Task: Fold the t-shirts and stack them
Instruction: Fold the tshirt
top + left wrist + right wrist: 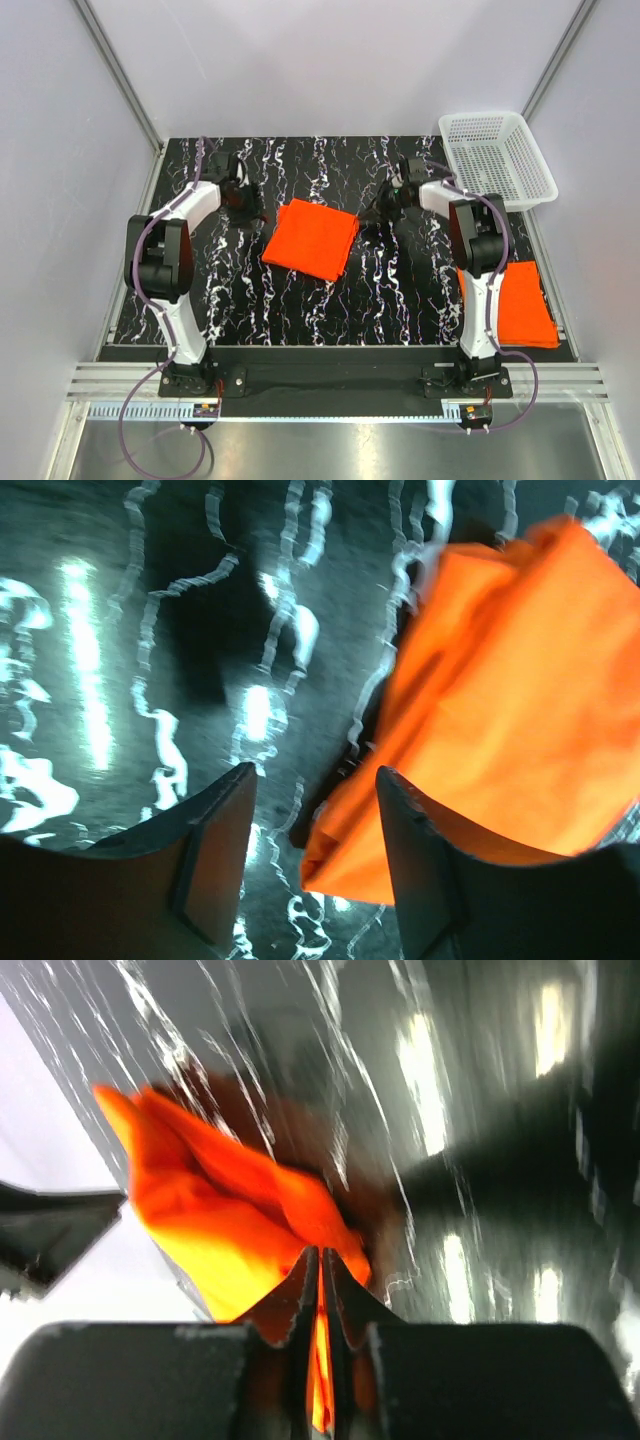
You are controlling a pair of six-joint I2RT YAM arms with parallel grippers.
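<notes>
Stacking seems in hand: the folded t-shirt [310, 238] lies mid-tabletop [400, 290]. The right gripper [320, 1255] is shut but empty at its 3 o'clock corner, while the left gripper [315, 780] is spread and empty. The next move is probably to carry it onto the second t-shirt [525, 300] at 5 o'clock.

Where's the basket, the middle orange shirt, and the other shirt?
basket [497, 160], top view, bare mesh floor
middle shirt [311, 238], top view, its centre
other shirt [527, 302], top view, its uncovered part

The folded t-shirt [311, 238] lay on the table [400, 295] between your grippers, just right of the left gripper [315, 772] and at the fingertips of the right gripper [320, 1252]. The basket [497, 160] stood beyond and to the right of that gripper. A second t-shirt [527, 300] lay in front of it, beside that arm's base.
</notes>
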